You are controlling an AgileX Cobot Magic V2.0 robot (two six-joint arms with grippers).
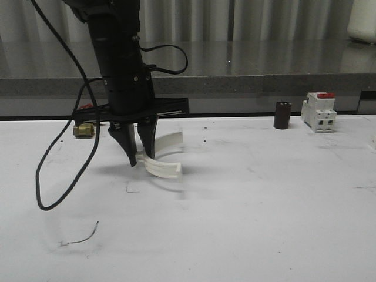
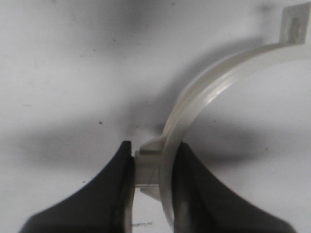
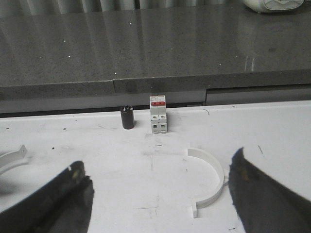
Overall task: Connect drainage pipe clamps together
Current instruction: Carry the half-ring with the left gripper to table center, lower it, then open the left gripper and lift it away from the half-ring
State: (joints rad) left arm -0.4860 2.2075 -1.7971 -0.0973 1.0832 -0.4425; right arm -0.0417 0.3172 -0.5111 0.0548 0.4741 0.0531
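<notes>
One white half-ring drainage pipe clamp [image 1: 168, 169] is held just above the white table, left of centre. My left gripper [image 1: 140, 158] points down and is shut on it. In the left wrist view the black fingers [image 2: 116, 194] pinch the boss on the clamp's [image 2: 218, 80] outer curve, and its band arcs away to a flat end tab [image 2: 294, 23]. A second half-ring clamp [image 3: 212, 180] lies flat on the table. My right gripper [image 3: 158, 160] hovers open short of it, with that clamp well beyond one finger [image 3: 257, 194]. The held clamp's tab [image 3: 13, 159] shows far off to the side.
A white circuit breaker with a red top [image 1: 319, 111] and a small black cylinder [image 1: 282, 115] stand at the table's back right. A brass valve [image 1: 84, 130] lies at the back left. A black cable [image 1: 42, 176] hangs in a loop left of the arm. A grey ledge [image 1: 235, 85] borders the back.
</notes>
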